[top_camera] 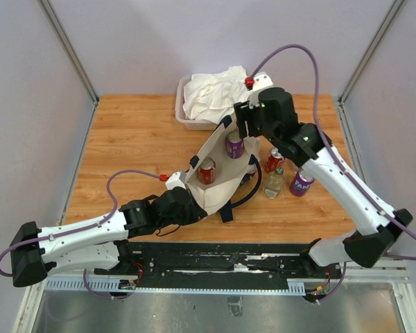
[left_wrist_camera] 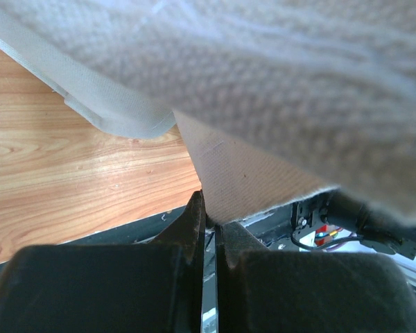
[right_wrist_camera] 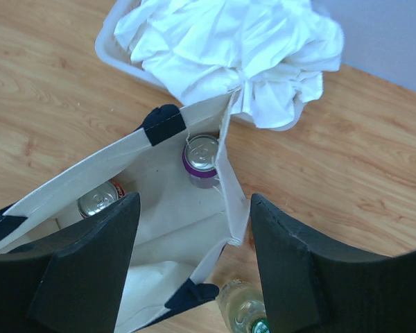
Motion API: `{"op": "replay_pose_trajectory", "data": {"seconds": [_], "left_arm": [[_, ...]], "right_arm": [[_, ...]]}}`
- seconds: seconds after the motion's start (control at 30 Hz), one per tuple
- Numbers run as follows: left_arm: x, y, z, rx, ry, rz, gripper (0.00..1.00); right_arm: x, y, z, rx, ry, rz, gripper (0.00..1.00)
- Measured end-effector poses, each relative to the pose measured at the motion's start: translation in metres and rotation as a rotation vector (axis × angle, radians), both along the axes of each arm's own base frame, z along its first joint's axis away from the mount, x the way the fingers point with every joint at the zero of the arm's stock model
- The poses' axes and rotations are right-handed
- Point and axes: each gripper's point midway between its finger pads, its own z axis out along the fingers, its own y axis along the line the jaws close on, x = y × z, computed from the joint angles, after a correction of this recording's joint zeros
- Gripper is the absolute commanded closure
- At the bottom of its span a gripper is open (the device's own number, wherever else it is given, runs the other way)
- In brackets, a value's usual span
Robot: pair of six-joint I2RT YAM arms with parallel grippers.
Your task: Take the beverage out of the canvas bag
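Observation:
The cream canvas bag [top_camera: 218,182] with navy handles stands open at the table's middle. Inside it are a purple can [top_camera: 234,144] and a red can [top_camera: 206,171]; both also show in the right wrist view, the purple can [right_wrist_camera: 202,159] and the red can [right_wrist_camera: 97,200]. My right gripper [top_camera: 244,133] is open and empty, hovering over the bag's far end, its jaws [right_wrist_camera: 194,208] spread above the bag's mouth [right_wrist_camera: 173,222]. My left gripper [top_camera: 188,189] is shut on the bag's near rim [left_wrist_camera: 256,177].
A red can [top_camera: 274,161], a clear bottle [top_camera: 274,182] and a purple can [top_camera: 301,182] stand on the table right of the bag. A clear tub of white cloth [top_camera: 218,97] sits just behind the bag. Walls close in the table on three sides.

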Motion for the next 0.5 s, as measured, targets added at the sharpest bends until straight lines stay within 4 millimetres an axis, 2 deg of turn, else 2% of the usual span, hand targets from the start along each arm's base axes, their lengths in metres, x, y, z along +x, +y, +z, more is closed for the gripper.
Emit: {"op": "replay_pose_trajectory", "data": {"seconds": [0.1,0.23,0.5], "left_arm": [[0.0,0.0,-0.001,0.005,-0.001,-0.003,1.0],[0.0,0.0,-0.004,0.019,-0.002,-0.01,1.0],[0.0,-0.002,-0.002,0.02,-0.008,-0.023,0.99]], "right_arm": [[0.007,0.02,-0.034,-0.058,0.087,0.039,0.39],[0.011,0.033,-0.073,-0.121,0.186,0.07,0.41],[0.02,0.044,-0.102,-0.189,0.258,0.094,0.43]]}}
